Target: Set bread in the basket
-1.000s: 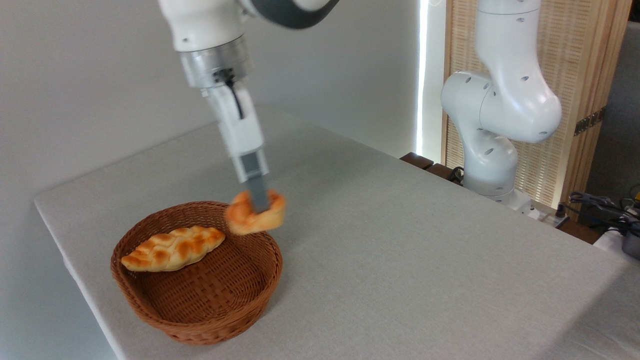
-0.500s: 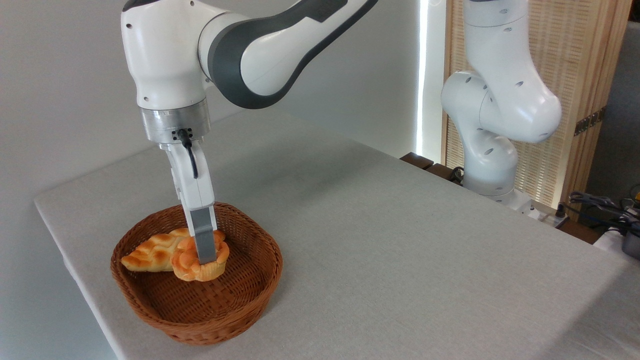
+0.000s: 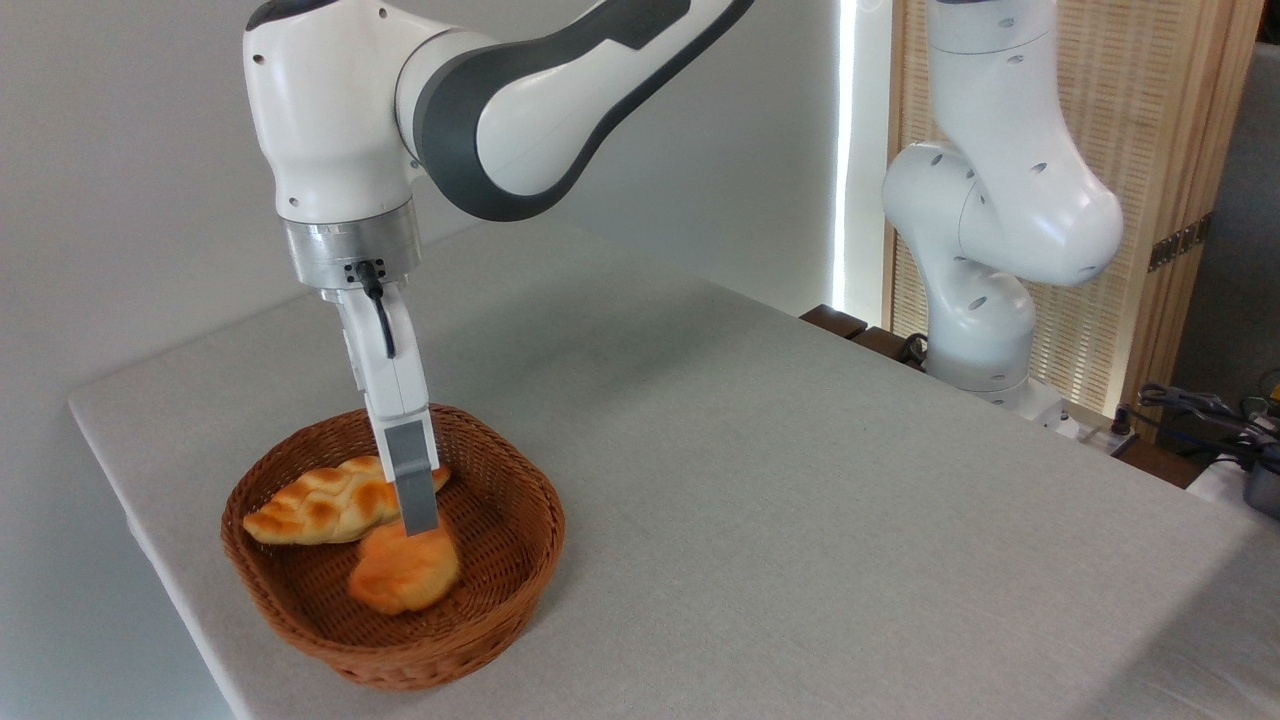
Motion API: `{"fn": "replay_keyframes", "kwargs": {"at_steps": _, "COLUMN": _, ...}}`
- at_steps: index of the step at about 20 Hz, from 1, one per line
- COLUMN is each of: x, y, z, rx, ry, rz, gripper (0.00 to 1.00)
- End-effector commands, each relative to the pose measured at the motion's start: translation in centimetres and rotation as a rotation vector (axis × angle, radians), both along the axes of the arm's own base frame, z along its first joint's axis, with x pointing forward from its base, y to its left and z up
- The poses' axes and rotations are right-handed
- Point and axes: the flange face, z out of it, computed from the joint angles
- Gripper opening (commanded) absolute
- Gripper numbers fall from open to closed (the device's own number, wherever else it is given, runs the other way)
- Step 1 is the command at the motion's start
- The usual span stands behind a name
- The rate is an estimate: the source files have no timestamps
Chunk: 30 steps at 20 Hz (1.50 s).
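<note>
Orange bread (image 3: pixel 405 572) in basket (image 3: pixel 500 590), blurred.

Bright, even, diffuse illumination. Overexposed vertical light strip (image 3: pixel 848 150) at upper right. Soft shadow beside basket (image 3: pixel 300 600) on surface (image 3: pixel 800 500). Bread (image 3: pixel 405 570) slightly soft-edged; remainder of frame sharp. No visible edge distortion.
</note>
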Motion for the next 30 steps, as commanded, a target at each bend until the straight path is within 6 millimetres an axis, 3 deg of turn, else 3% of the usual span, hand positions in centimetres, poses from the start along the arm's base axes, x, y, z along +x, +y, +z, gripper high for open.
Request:
{"fn": "replay_keyframes", "kwargs": {"at_steps": 1, "x": -0.3, "y": 0.1, "z": 0.3, "rx": -0.001, "ry": -0.010, "rz": 0.001, "gripper": 1.00}}
{"fn": "replay_keyframes", "kwargs": {"at_steps": 4, "x": -0.4, "y": 1.2, "z": 2.3, "rx": -0.018, "ry": -0.032, "rz": 0.036, "gripper": 1.00}}
{"fn": "replay_keyframes", "kwargs": {"at_steps": 6, "x": -1.8, "y": 3.2, "z": 6.5, "rx": -0.040, "ry": -0.070, "rz": 0.084, "gripper": 1.00}}
{"fn": "replay_keyframes", "kwargs": {"at_steps": 7, "x": -3.2, "y": 5.3, "z": 8.4, "rx": -0.071, "ry": -0.038, "rz": 0.134, "gripper": 1.00}}
{"fn": "replay_keyframes", "kwargs": {"at_steps": 10, "x": -5.0, "y": 8.6, "z": 11.3, "rx": -0.121, "ry": 0.050, "rz": 0.211, "gripper": 1.00}}
{"fn": "replay_keyframes", "kwargs": {"at_steps": 12, "x": -5.2, "y": 9.7, "z": 14.5, "rx": -0.122, "ry": 0.065, "rz": 0.225, "gripper": 1.00}}
{"fn": "replay_keyframes", "kwargs": {"at_steps": 15, "x": -5.3, "y": 9.9, "z": 14.8, "rx": -0.116, "ry": 0.111, "rz": 0.261, "gripper": 1.00}}
{"fn": "replay_keyframes", "kwargs": {"at_steps": 17, "x": -5.4, "y": 8.7, "z": 14.7, "rx": -0.113, "ry": 0.115, "rz": 0.284, "gripper": 1.00}}
{"fn": "replay_keyframes", "kwargs": {"at_steps": 19, "x": -5.6, "y": 6.3, "z": 14.7, "rx": -0.093, "ry": 0.117, "rz": 0.264, "gripper": 1.00}}
{"fn": "replay_keyframes", "kwargs": {"at_steps": 21, "x": -5.3, "y": 5.9, "z": 14.7, "rx": -0.058, "ry": 0.081, "rz": 0.254, "gripper": 1.00}}
{"fn": "replay_keyframes", "kwargs": {"at_steps": 27, "x": -5.2, "y": 8.9, "z": 15.0, "rx": -0.057, "ry": 0.065, "rz": 0.209, "gripper": 1.00}}
{"fn": "replay_keyframes", "kwargs": {"at_steps": 30, "x": -5.2, "y": 9.0, "z": 15.1, "rx": -0.059, "ry": 0.064, "rz": 0.214, "gripper": 1.00}}
